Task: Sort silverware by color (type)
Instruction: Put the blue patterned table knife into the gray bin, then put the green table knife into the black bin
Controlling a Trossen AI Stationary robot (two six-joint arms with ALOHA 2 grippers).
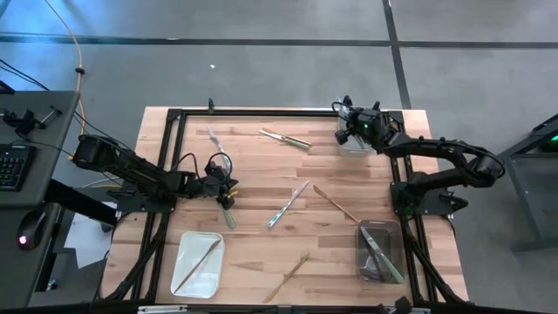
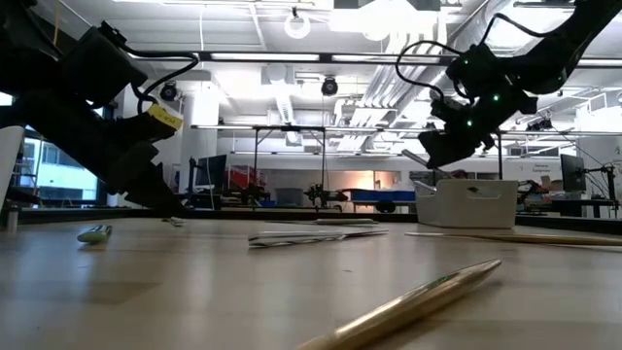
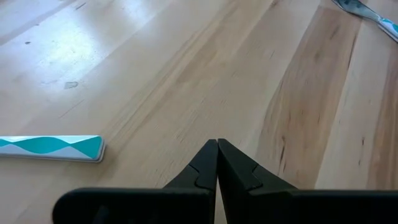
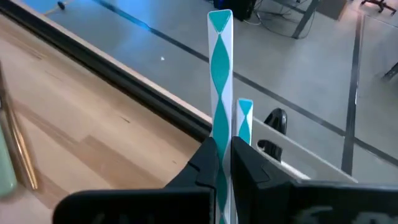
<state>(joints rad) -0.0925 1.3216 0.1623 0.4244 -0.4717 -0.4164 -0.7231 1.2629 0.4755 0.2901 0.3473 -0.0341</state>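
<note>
At the far right corner of the wooden table (image 1: 261, 166), the right gripper (image 4: 222, 163) pinches a flat blue-and-white handle (image 4: 219, 74) with a wavy pattern. It hangs over a clear tub (image 1: 351, 139), and a second handle (image 4: 244, 121) of the same kind stands just beside it.

The left gripper (image 3: 217, 163) is low over the table's left middle, its fingers pressed together on nothing. A pale-green piece (image 1: 226, 212) lies right by it, and a blue-patterned handle (image 3: 53, 148) lies near.

Other silverware lies spread on the smooth pale wood: a blue piece (image 1: 289, 204) in the middle, a thin gold one (image 1: 335, 203) to its right, a pair (image 1: 285, 139) at the far side, and a gold one (image 1: 288, 277) at the near edge.

A white tray (image 1: 199, 263) at the near left holds one gold piece (image 1: 197, 264). A dark tray (image 1: 380, 250) at the near right holds green ones (image 1: 382, 250).
</note>
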